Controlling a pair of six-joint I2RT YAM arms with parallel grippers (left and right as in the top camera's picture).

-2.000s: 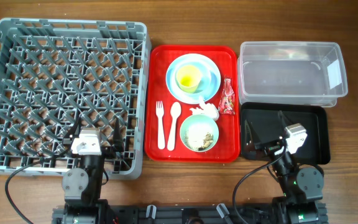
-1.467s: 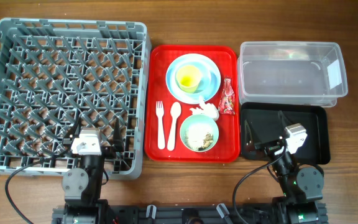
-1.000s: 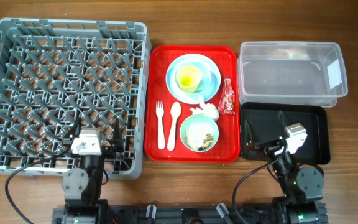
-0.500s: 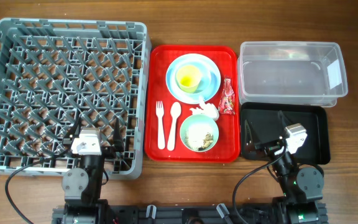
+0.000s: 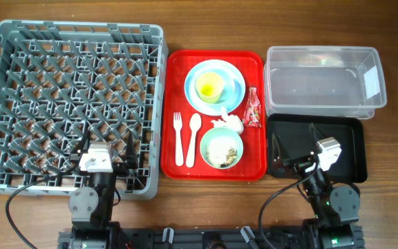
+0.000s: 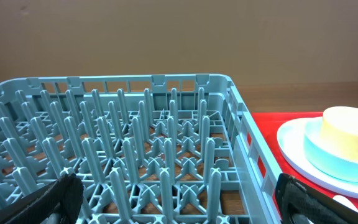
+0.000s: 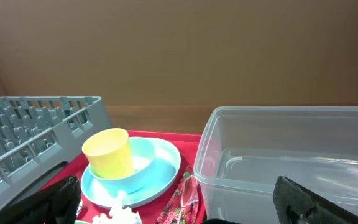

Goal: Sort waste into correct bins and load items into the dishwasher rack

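The grey dishwasher rack (image 5: 81,28) fills the left and holds nothing. On the red tray (image 5: 173,111) a yellow cup (image 5: 209,85) sits in a light blue bowl (image 7: 138,174) on a blue plate (image 5: 235,86). A red wrapper (image 5: 253,108), white tissue (image 5: 228,123), fork (image 5: 179,138), spoon (image 5: 193,135) and a green bowl (image 5: 206,142) with food scraps (image 5: 223,153) lie nearby. The clear tub (image 5: 323,50) and black tray (image 5: 351,138) stand on the right. My left gripper (image 5: 106,146) hangs open over the rack's near right corner. My right gripper (image 5: 294,142) is open over the black tray.
Bare wooden table shows around the rack, red tray and bins. A brown wall rises behind the table. Black cables trail from both arm bases at the near edge.
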